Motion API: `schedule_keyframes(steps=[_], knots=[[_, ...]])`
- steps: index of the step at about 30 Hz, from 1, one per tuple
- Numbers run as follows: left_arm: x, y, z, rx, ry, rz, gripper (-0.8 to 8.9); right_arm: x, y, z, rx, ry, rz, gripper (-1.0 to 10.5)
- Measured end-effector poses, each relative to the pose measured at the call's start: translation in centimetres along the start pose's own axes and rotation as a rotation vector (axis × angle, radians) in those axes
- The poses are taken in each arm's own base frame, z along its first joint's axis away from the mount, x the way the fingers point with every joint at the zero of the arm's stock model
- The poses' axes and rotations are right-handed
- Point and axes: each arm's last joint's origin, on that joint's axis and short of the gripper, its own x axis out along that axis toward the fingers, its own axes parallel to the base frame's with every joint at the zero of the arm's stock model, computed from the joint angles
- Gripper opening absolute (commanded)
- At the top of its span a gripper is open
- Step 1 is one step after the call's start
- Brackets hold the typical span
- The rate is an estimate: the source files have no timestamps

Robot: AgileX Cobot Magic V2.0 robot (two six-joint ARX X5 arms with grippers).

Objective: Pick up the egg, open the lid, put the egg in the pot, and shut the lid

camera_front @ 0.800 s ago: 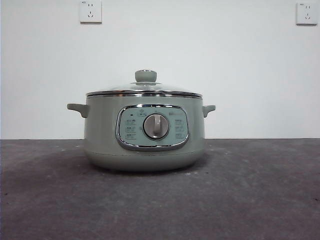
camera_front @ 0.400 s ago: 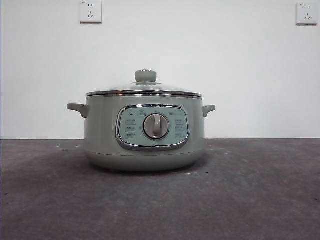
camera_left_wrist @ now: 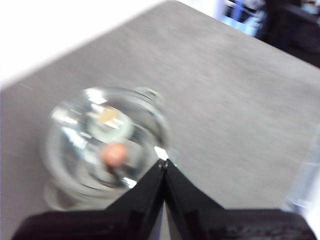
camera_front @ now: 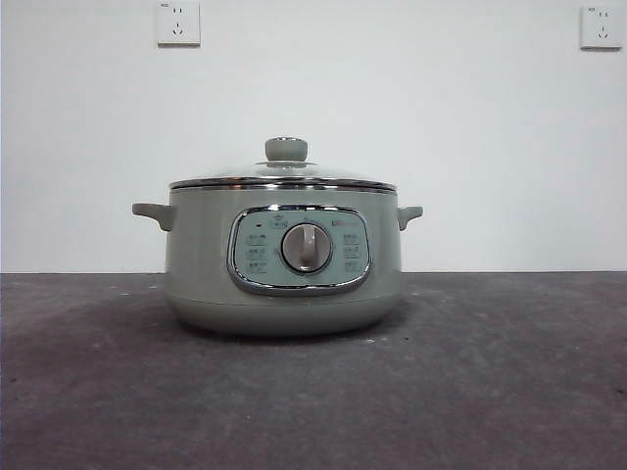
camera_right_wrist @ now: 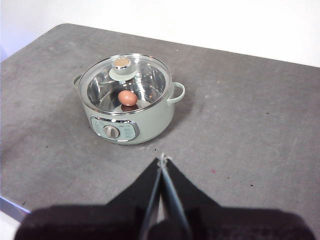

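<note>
The pale green pot (camera_front: pixel 284 257) stands in the middle of the table with its glass lid (camera_front: pixel 284 176) resting on its rim. Through the lid the reddish-brown egg (camera_right_wrist: pixel 128 97) lies on the pot's (camera_right_wrist: pixel 127 107) steel bottom; the blurred left wrist view shows the egg (camera_left_wrist: pixel 115 154) under the lid (camera_left_wrist: pixel 102 137) too. My left gripper (camera_left_wrist: pixel 164 162) hangs shut and empty high up, well clear of the pot. My right gripper (camera_right_wrist: pixel 161 159) is shut and empty, high over the table in front of the pot. Neither gripper shows in the front view.
The grey table (camera_front: pixel 490 372) stretches around the pot to a white wall with two sockets (camera_front: pixel 177 22). Dark clutter (camera_left_wrist: pixel 280 20) lies beyond the table's far corner in the left wrist view.
</note>
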Motion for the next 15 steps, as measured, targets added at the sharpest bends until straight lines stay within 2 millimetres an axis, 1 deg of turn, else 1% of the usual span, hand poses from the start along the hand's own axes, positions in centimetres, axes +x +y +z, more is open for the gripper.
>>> schedule_keyframes(steps=[3,5,9,11,13,15], knots=[[-1.2,1.2,0.1,0.066,-0.055,0.095,-0.04,0.0,0.0,0.0,0.0,0.0,0.0,0.0],[-2.5,1.6,0.0,0.097,-0.108,0.15,-0.04,0.0,0.0,0.0,0.0,0.0,0.0,0.0],[-5.2,1.6,-1.3,0.157,-0.232,0.248,-0.04,0.0,0.0,0.0,0.0,0.002,0.0,0.0],[-6.0,1.5,-2.6,0.181,-0.278,0.313,-0.04,0.1,0.0,0.0,0.0,0.002,0.0,0.0],[-6.1,1.4,-4.2,0.195,-0.306,0.363,-0.04,0.1,0.0,0.1,0.0,0.004,0.0,0.0],[-5.9,1.3,-6.4,0.204,-0.328,0.41,-0.04,0.2,0.0,0.1,-0.001,0.005,0.0,0.0]])
